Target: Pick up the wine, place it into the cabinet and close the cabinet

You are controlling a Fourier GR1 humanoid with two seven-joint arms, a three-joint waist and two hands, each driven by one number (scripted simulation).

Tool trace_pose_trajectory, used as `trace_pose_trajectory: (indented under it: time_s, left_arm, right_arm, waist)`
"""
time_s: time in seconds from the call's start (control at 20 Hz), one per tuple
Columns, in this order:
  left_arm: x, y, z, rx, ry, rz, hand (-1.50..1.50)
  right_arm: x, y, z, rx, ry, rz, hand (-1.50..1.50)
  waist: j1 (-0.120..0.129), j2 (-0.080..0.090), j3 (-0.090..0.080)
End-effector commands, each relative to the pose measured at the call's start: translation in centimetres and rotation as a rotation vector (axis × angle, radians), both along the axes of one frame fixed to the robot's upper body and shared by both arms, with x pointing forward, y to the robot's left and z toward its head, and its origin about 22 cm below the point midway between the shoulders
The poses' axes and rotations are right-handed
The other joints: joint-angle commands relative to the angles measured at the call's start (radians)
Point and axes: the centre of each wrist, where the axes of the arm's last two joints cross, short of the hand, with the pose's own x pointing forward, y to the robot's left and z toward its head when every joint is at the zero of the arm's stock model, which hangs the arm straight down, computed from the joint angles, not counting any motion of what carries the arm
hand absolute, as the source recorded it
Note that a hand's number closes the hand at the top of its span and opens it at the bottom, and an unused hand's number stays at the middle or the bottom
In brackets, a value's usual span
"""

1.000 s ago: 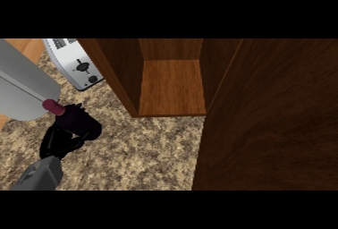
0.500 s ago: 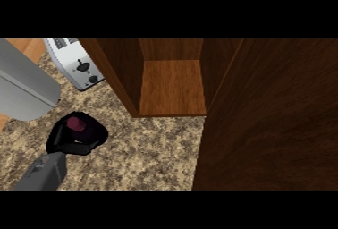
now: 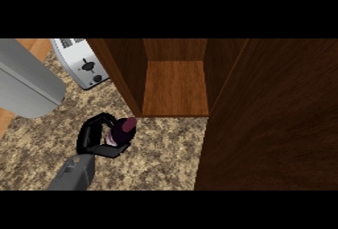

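Note:
The wine bottle (image 3: 127,128) is dark maroon and shows from above, its top leaning toward the cabinet. My left hand (image 3: 94,137) is curled round it from the left, and the grey forearm comes in from the lower left. Bottle and hand hang over the speckled counter (image 3: 165,152), just in front of and slightly left of the opening of the wooden cabinet (image 3: 175,89). The cabinet's shelf is bare. Its door (image 3: 274,120) stands wide open at the right. The bottle's lower body is hidden by the hand. My right hand shows nowhere.
A silver toaster (image 3: 82,65) stands at the back left beside the cabinet's left wall (image 3: 122,76). A large grey rounded body (image 3: 26,85) fills the upper left. The open door blocks the whole right side.
My left hand has carried the bottle to the right, closer to the cabinet's front edge. The bottle's top now leans more toward the opening.

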Motion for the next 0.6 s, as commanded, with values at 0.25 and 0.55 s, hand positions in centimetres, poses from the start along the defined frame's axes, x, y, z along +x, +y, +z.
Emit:
trace_pose_trajectory:
  time_s: [0.25, 0.55]
  left_arm:
    - [-0.1, -4.7, 4.1, -0.006, -0.141, -0.057, 1.50]
    - [0.2, -9.1, 9.6, -0.107, -0.141, -0.163, 1.50]
  right_arm:
    - [-2.4, -1.1, -0.7, 0.025, 0.021, 0.037, -1.50]
    - [-1.7, -1.2, -0.9, 0.035, 0.025, 0.048, -1.50]
  waist:
    - [0.018, -0.006, 0.001]
    - [0.009, -0.004, 0.000]
